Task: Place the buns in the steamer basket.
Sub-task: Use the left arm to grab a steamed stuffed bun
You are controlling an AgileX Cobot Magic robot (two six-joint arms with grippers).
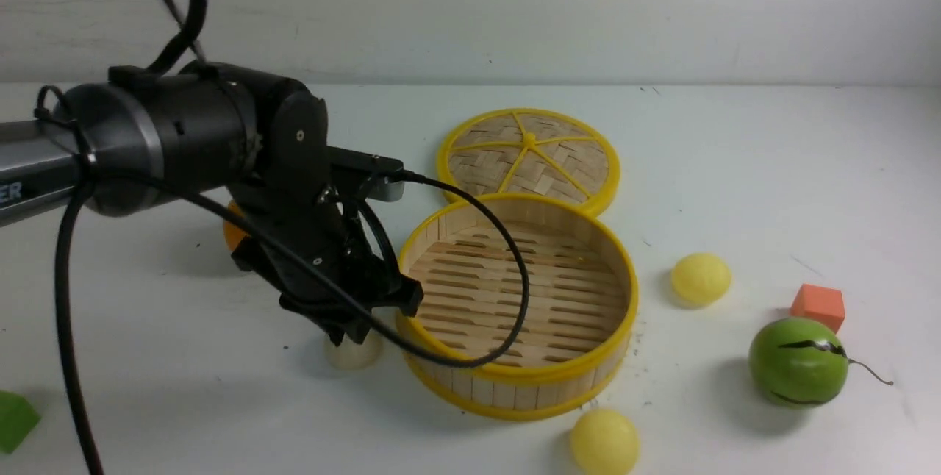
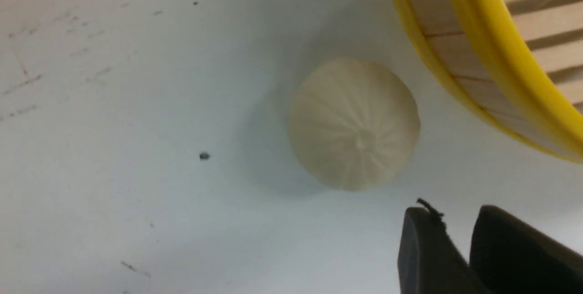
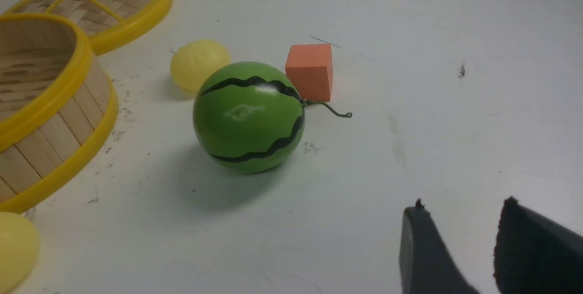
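Beside the left fingers (image 2: 428, 248), off-white bun (image 2: 354, 123)

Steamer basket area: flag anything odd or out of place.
Nothing is damaged or spilled. The steamer basket sits upright and empty; all three buns lie outside it on the table, and its woven lid lies flat behind it.

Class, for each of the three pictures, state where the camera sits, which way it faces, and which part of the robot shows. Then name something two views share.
Front view: between the arms, facing forward over the table; left arm and left gripper above the off-white bun.
Left wrist view: looking down at the off-white bun beside the steamer basket; fingertips show.
Right wrist view: low, facing the green ball; right gripper shows.
Shared: front and right wrist views both show the orange cube.
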